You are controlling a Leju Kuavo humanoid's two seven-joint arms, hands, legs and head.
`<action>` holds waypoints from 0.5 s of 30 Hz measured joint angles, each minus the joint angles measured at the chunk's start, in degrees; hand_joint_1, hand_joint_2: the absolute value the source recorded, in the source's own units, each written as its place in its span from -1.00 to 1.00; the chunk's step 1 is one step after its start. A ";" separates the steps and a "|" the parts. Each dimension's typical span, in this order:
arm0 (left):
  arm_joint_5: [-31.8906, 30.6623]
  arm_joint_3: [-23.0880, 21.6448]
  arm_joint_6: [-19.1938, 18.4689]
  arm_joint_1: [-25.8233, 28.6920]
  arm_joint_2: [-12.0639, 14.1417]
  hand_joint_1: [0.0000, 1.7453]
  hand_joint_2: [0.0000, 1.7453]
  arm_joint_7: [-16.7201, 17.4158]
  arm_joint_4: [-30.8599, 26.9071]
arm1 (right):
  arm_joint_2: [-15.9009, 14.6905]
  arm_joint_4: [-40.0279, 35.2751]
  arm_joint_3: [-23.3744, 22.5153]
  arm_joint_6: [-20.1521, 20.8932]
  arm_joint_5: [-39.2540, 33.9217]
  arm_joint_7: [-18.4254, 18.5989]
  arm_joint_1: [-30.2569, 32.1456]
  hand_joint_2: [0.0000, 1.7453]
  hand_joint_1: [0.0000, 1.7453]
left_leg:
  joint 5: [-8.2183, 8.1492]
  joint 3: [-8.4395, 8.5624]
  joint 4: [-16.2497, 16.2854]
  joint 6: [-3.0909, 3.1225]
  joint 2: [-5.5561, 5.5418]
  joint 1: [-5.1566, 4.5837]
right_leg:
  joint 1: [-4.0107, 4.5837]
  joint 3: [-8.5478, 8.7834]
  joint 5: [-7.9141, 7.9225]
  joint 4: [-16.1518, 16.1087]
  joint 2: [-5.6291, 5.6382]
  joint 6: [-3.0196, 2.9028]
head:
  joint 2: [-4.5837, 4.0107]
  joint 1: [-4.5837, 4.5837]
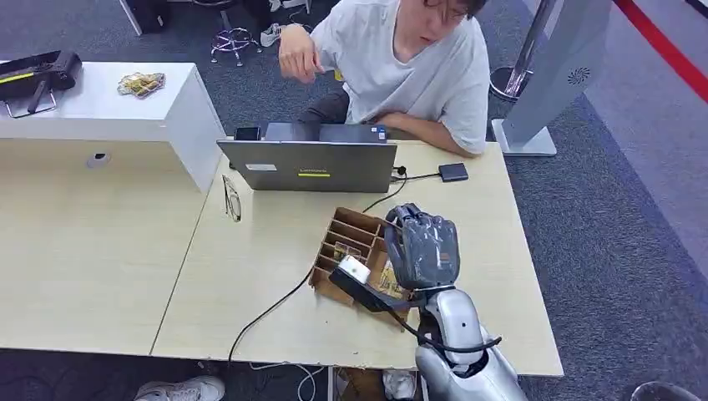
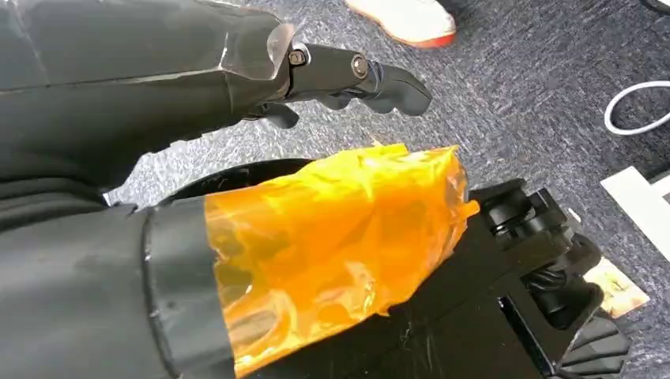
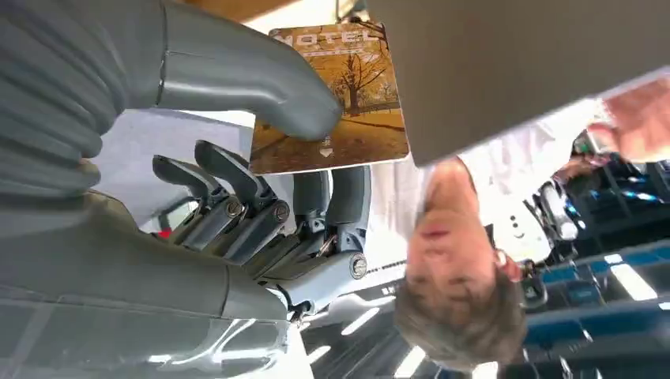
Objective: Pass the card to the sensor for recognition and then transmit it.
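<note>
My right hand [image 1: 423, 248] is raised over the light wooden table [image 1: 250, 276], its back toward me, just right of a brown divided card box [image 1: 351, 236]. In the right wrist view the thumb [image 3: 261, 87] and darker fingers [image 3: 332, 197] pinch a yellow-brown hotel card [image 3: 336, 95] printed with a tree. My black wrist camera with a white top [image 1: 355, 271] sits above the box's near edge, just left of the hand. My left hand [image 2: 355, 79] hangs over dark carpet with nothing in its loosely bent fingers.
A person in a white shirt [image 1: 409, 67] sits across the table behind a grey laptop [image 1: 313, 165]. A black cable [image 1: 267, 313] runs from beside the laptop to the near edge. Glasses [image 1: 231, 199] and a small black box [image 1: 453, 172] lie nearby. A white counter [image 1: 125, 109] stands left.
</note>
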 joint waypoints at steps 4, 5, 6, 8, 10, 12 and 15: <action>0.24 0.09 0.20 0.01 0.02 -1.00 -1.00 -0.53 0.00 | -0.04 -2.19 0.37 -0.59 -0.22 -0.35 0.27 1.00 1.00 | 0.00 0.00 0.00 0.00 0.00 0.00 | 0.00 0.00 0.00 0.00 0.00 0.00 | 0.00 0.00; 0.28 0.13 0.24 0.02 0.02 -1.00 -1.00 -0.59 0.00 | -0.07 -2.69 0.52 -0.88 -0.28 -0.56 0.27 1.00 1.00 | 0.00 0.00 0.00 0.00 0.00 0.00 | 0.00 0.00 0.00 0.00 0.00 0.00 | 0.00 0.00; 0.31 0.22 0.24 0.02 0.00 -1.00 -1.00 -0.66 0.00 | -0.09 -3.24 0.70 -1.09 -0.31 -0.74 0.29 1.00 1.00 | 0.00 0.00 0.00 0.00 0.00 0.00 | 0.00 0.00 0.00 0.00 0.00 0.00 | 0.00 0.00; 0.46 0.42 0.28 0.03 0.00 -1.00 -1.00 -0.66 0.00 | -0.11 -4.44 1.09 -1.25 -0.44 -1.11 0.34 1.00 1.00 | 0.00 0.00 0.00 0.00 0.00 0.00 | 0.00 0.00 0.00 0.00 0.00 0.00 | 0.00 0.00; 0.48 0.50 0.35 0.06 0.00 -1.00 -1.00 -0.68 0.00 | -0.15 -5.66 1.55 -1.77 -0.85 -1.49 0.42 1.00 1.00 | 0.00 0.00 0.00 0.00 0.00 0.00 | 0.00 0.00 0.00 0.00 0.00 0.00 | 0.00 0.00; 0.57 0.61 0.39 0.09 0.00 -1.00 -1.00 -0.70 0.00 | -0.17 -6.71 1.86 -2.23 -1.42 -2.10 0.48 1.00 1.00 | 0.00 0.00 0.00 0.00 0.00 0.00 | 0.00 0.00 0.00 0.00 0.00 0.00 | 0.00 0.00; 0.66 0.92 0.52 0.15 0.02 -1.00 -1.00 -0.72 0.00 | -0.26 -8.26 2.60 -2.82 -2.12 -2.80 0.58 1.00 1.00 | 0.00 0.00 0.00 0.00 0.00 0.00 | 0.00 0.00 0.00 0.00 0.00 0.00 | 0.00 0.00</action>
